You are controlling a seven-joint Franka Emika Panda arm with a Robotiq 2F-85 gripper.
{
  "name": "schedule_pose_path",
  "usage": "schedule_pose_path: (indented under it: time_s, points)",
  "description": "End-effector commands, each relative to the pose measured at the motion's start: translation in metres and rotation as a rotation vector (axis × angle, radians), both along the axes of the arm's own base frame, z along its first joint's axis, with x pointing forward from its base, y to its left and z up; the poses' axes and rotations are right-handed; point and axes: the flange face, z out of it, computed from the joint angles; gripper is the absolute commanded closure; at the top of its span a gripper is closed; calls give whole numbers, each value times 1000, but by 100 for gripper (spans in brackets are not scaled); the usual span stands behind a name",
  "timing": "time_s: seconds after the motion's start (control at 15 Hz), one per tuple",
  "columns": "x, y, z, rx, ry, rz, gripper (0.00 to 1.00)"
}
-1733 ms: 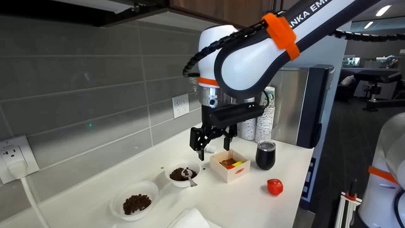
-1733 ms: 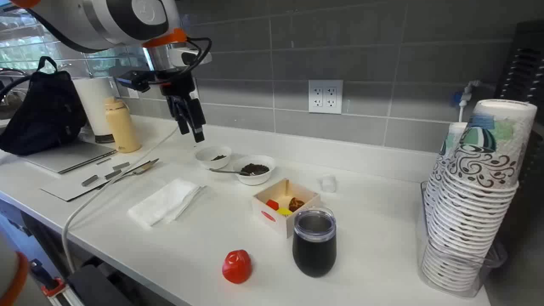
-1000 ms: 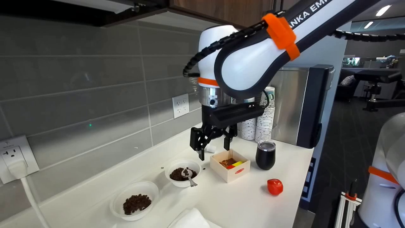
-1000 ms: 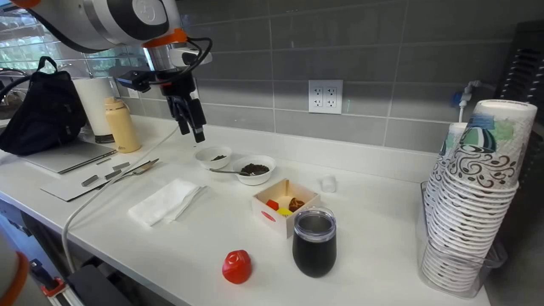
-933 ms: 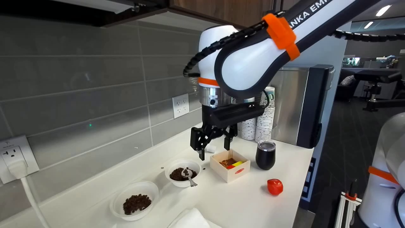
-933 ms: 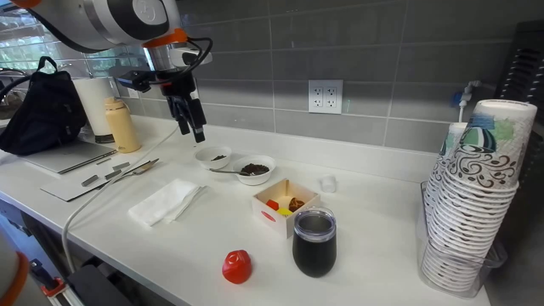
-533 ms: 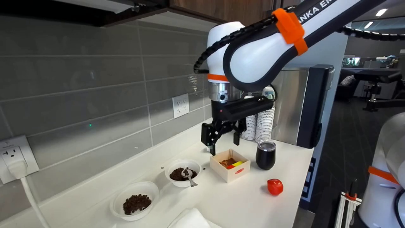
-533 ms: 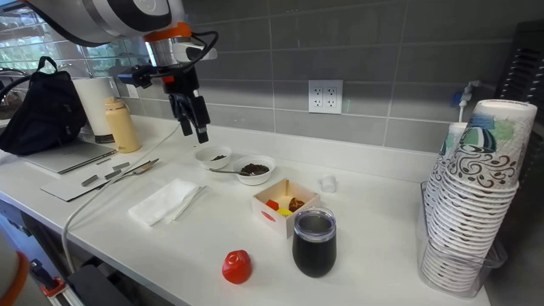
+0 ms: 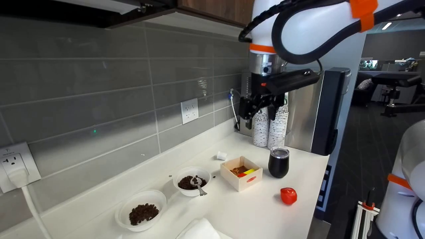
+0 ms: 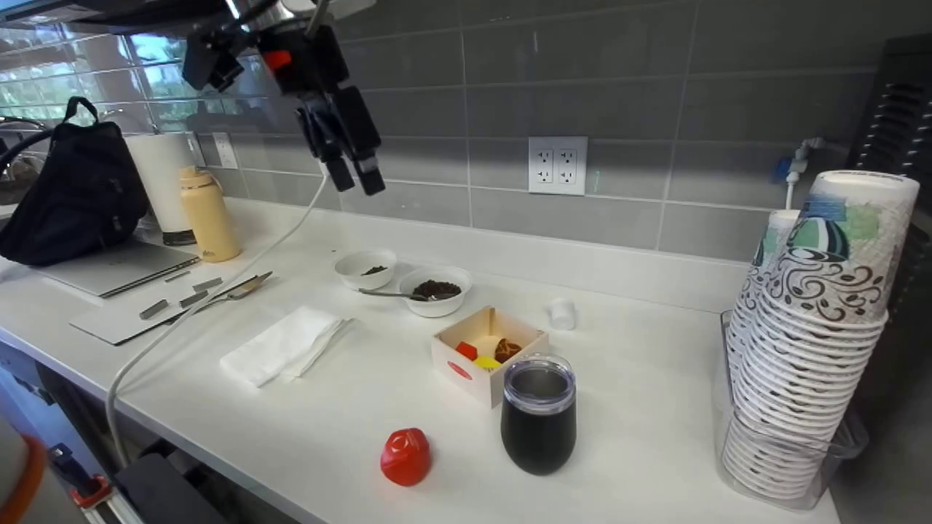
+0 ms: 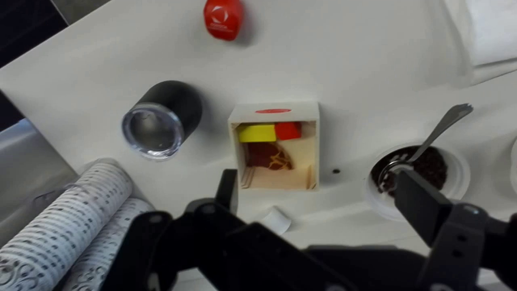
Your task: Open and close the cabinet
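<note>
The cabinet [image 9: 219,9] is dark brown wood and hangs high on the wall at the top of an exterior view. Only the lower part of its flat door shows, and it looks flush with the cabinet body. The arm covers its right part. The black handle is not visible. My gripper [image 9: 260,121] is below the cabinet, above the counter and in front of the cup stacks in that view. It also shows in an exterior view [image 10: 359,183] before the tiled wall. In the wrist view, the gripper [image 11: 319,180] is open, fingers wide apart, nothing between them.
On the counter stand two bowls of dark pieces [image 9: 143,214], a small wooden box [image 9: 240,182], a black tumbler [image 9: 278,166], a red object [image 9: 288,196] and stacked paper cups [image 10: 801,386]. A metal appliance [image 9: 302,109] stands at the far end. A white cable [image 10: 160,335] crosses the counter.
The arm was still at first, then rose. The gripper has moved up, and in an exterior view also to the right towards the cup stacks and appliance. It stays open. The counter objects have not moved.
</note>
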Motion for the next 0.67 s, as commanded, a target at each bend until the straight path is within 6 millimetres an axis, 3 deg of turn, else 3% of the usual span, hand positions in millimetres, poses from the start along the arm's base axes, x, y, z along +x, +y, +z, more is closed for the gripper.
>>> schedule_pose_path:
  time_s: [0.0, 0.6]
  points:
    - [-29, -38, 46, -110, -93, -54, 0]
    - [-69, -96, 176, -335, -399, -182, 0]
